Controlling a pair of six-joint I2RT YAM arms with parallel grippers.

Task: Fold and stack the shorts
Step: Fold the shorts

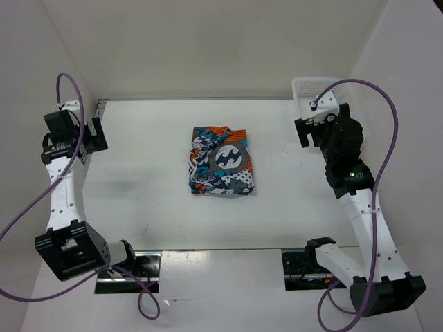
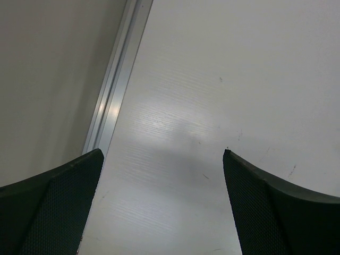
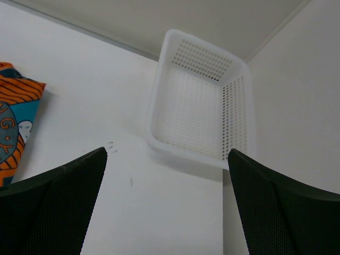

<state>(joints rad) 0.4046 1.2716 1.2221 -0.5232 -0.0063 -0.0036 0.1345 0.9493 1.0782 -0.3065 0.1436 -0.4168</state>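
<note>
The shorts (image 1: 221, 162) lie folded into a compact rectangle in the middle of the white table, their teal, orange, white and black print facing up; one corner of the shorts (image 3: 16, 122) shows at the left edge of the right wrist view. My left gripper (image 1: 92, 133) hangs over the far left of the table, well away from them. In its own view the left gripper (image 2: 162, 154) stands open over bare table. Over the far right, my right gripper (image 1: 304, 131) is likewise open, and the right gripper (image 3: 167, 151) holds nothing.
A white plastic mesh basket (image 3: 175, 149) stands empty in the far right corner, its rim (image 1: 299, 84) just behind my right gripper. An aluminium rail (image 2: 114, 90) runs along the table's left edge by the wall. White walls enclose the table on three sides.
</note>
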